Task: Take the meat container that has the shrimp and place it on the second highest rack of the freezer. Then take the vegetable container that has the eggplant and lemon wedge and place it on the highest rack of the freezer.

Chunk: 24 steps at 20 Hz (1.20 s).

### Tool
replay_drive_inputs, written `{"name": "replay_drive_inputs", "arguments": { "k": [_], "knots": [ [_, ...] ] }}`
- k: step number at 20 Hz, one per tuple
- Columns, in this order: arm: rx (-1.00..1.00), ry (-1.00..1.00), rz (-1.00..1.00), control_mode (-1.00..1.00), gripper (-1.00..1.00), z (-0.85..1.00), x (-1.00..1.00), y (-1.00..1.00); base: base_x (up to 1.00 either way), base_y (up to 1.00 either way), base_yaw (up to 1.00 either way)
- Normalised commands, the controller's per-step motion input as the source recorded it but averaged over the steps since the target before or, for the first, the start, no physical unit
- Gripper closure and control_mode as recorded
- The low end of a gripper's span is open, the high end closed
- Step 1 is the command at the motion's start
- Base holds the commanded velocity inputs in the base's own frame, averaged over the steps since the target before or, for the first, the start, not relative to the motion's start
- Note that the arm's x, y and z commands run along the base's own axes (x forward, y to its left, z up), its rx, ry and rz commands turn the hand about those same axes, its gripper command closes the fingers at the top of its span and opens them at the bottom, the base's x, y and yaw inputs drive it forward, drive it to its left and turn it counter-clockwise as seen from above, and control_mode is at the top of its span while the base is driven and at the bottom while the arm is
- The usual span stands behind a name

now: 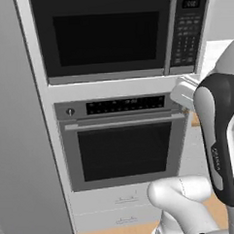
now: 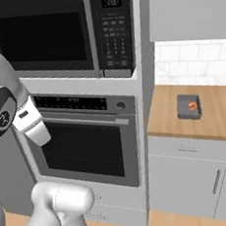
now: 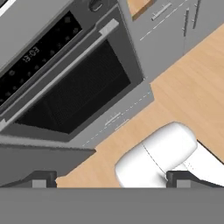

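End effector (image 3: pixel 111 179) fingertips appear at the bottom left and bottom right of the hand view, spread wide apart with nothing between them; beyond them lie the wall oven (image 3: pixel 72 94) in the upper left and wood floor (image 3: pixel 192 83) at the right. In the right base view, the meat container (image 2: pixel 189 106), a shallow dark-grey tray, rests on the wooden desk (image 2: pixel 164 114) at the centre right of the frame, well apart from the arm at the left edge. The shrimp (image 2: pixel 193 106), small and orange-red, lies inside the tray. A microwave (image 2: pixel 57 32) occupies the upper left of that view, directly above the oven. In the left base view, a tall plain grey panel (image 1: pixel 18 143) fills the left edge beside the oven column; whether it belongs to the freezer cannot be determined. Two drawers (image 1: pixel 119 209) sit below the oven at the lower centre.
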Motion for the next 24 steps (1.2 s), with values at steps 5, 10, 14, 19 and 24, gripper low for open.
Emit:
{"name": "replay_drive_inputs", "arguments": {
  "k": [5, 10, 14, 19, 24],
  "knots": [
    [0.0, 0.0, 0.0, 1.0, -1.0, 0.0, 0.0, 0.0, 0.16, -1.0, 0.0],
    [0.0, 0.0, 0.0, 1.0, -1.0, 0.0, 0.0, 0.0, 0.37, -1.0, 0.0],
    [0.0, 0.0, 0.0, 1.0, -1.0, 0.0, 0.0, 0.0, 0.56, -0.93, 0.0],
    [0.0, 0.0, 0.0, 1.0, -1.0, 0.0, 0.0, 0.0, 0.64, -0.64, 0.0],
    [0.02, 0.03, -0.01, -1.0, -1.0, 0.0, 0.16, 0.0, 0.7, -0.08, -0.03]
  ]
}}
